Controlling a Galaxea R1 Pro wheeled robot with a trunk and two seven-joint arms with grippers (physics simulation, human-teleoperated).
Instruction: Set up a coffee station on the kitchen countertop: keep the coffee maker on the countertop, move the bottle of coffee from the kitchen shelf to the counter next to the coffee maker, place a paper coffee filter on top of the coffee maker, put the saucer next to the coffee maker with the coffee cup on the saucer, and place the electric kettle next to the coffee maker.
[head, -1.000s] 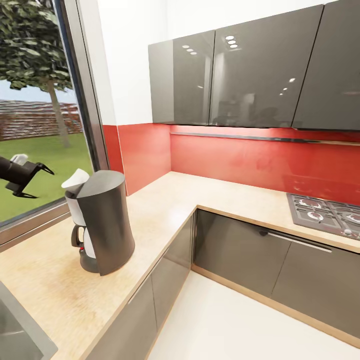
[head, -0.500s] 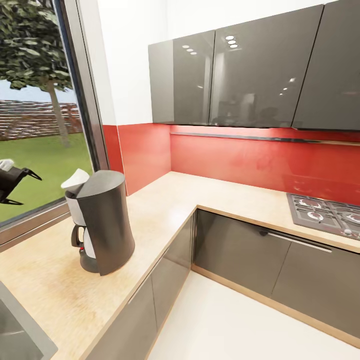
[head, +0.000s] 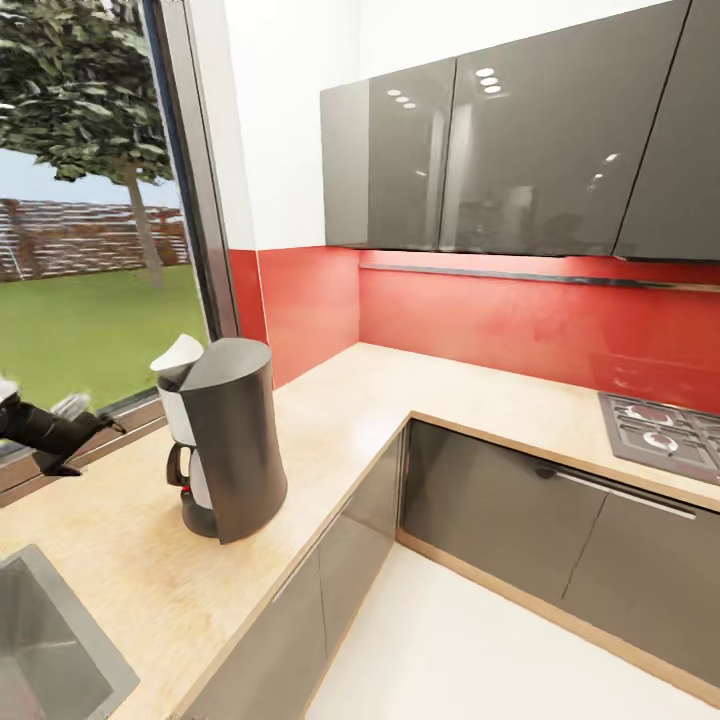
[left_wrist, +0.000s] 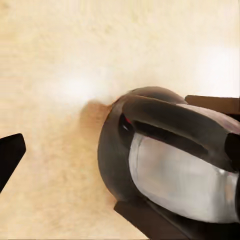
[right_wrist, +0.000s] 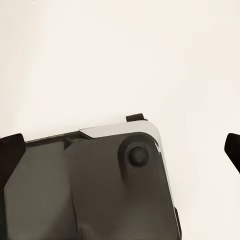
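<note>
Coffee maker (head: 222, 438) upright on worktop (head: 330, 420), left of centre; left tool (left_wrist: 120, 150) spread, coffee maker between; right tool (right_wrist: 122, 150) spread.

Coffee maker (head: 222, 440): stands on the left run of the table (head: 340, 420), before the window (head: 95, 260), a paper filter (head: 178, 353) on its top. Sink (head: 50, 640): set into the table, near left. Hob (head: 665, 432): on the far run, right. Wall cabinets (head: 500, 150): above the far run. Electric kettle (left_wrist: 175, 165): not in view.
</note>
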